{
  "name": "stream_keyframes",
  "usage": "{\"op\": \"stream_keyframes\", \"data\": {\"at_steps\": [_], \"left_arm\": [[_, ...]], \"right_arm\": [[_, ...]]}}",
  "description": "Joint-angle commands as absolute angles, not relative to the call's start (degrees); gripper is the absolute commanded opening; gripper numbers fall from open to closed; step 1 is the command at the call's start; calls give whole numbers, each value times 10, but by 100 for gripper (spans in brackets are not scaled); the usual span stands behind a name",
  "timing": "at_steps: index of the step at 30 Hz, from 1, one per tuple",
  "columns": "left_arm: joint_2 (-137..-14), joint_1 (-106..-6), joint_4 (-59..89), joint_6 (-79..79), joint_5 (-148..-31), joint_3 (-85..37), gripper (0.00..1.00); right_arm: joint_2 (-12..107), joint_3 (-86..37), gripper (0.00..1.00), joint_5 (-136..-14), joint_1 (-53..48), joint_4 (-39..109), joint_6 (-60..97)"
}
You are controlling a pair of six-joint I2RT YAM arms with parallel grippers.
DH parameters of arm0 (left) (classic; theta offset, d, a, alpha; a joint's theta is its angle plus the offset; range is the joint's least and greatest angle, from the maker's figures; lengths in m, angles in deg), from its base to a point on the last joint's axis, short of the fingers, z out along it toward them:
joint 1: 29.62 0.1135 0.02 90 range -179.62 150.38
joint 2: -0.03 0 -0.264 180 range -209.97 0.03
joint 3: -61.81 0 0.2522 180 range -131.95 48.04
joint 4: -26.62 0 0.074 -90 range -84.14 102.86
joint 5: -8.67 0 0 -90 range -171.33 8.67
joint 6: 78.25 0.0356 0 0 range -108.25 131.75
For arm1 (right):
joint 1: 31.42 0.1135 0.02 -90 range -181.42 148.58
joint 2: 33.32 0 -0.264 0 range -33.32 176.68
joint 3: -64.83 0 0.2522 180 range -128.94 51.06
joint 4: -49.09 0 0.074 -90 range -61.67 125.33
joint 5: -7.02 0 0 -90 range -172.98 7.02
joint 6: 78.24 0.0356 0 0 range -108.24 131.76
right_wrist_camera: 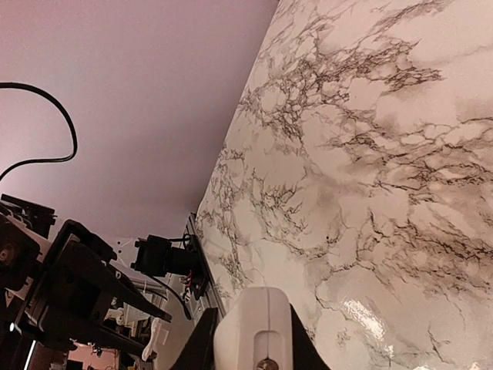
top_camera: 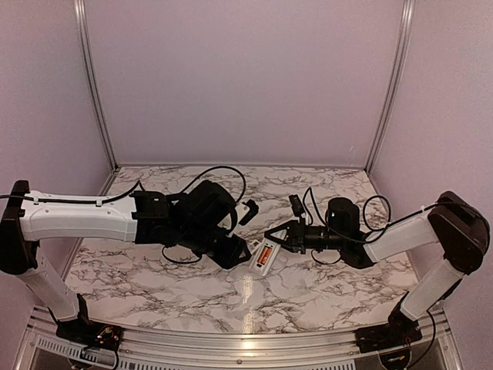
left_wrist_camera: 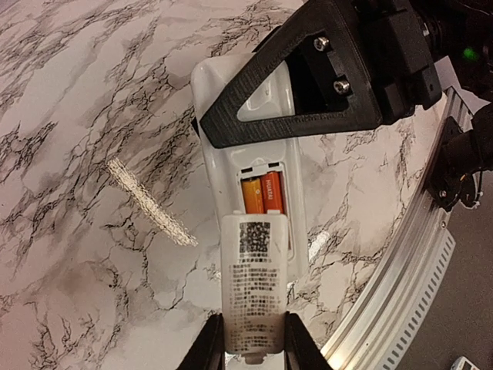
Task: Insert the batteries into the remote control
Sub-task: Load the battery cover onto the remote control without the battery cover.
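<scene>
The white remote control [left_wrist_camera: 219, 166] is held back-up above the marble table, and two orange batteries [left_wrist_camera: 262, 193] sit side by side in its open bay. My left gripper [left_wrist_camera: 254, 320] is shut on the small white cover [left_wrist_camera: 256, 277], printed with a code and text, which is not yet on the bay. The right gripper's black finger [left_wrist_camera: 293, 100] clamps the remote's far end. In the right wrist view my right gripper [right_wrist_camera: 250, 324] is shut on the remote's rounded white end [right_wrist_camera: 254, 331]. From above, both grippers [top_camera: 237, 253] [top_camera: 271, 233] meet at the remote [top_camera: 264, 258].
An aluminium rail [left_wrist_camera: 400, 285] runs along the table's near edge. Pale walls with metal posts [top_camera: 92, 85] enclose the table on three sides. Black cables [top_camera: 223, 173] loop above both wrists. The left arm's black wrist [right_wrist_camera: 62, 301] fills the right wrist view's lower left.
</scene>
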State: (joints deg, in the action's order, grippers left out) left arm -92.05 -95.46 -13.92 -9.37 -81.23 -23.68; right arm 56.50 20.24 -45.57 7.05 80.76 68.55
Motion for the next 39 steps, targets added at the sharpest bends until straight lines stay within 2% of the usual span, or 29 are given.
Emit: {"op": "stream_keyframes", "data": {"at_steps": [1,23,39], "left_arm": [[-957,-965,-146,-108,-796,-267,12],[-1028,-972,-189,-108,-789,-316,10],[-1014,-972,-191,-111,-773,-323,8]], "right_arm": [[566,193,0,-484,83,815,694],[546,190,0,-532,104,777,675],[538,190,0,-541,106,771,672]]}}
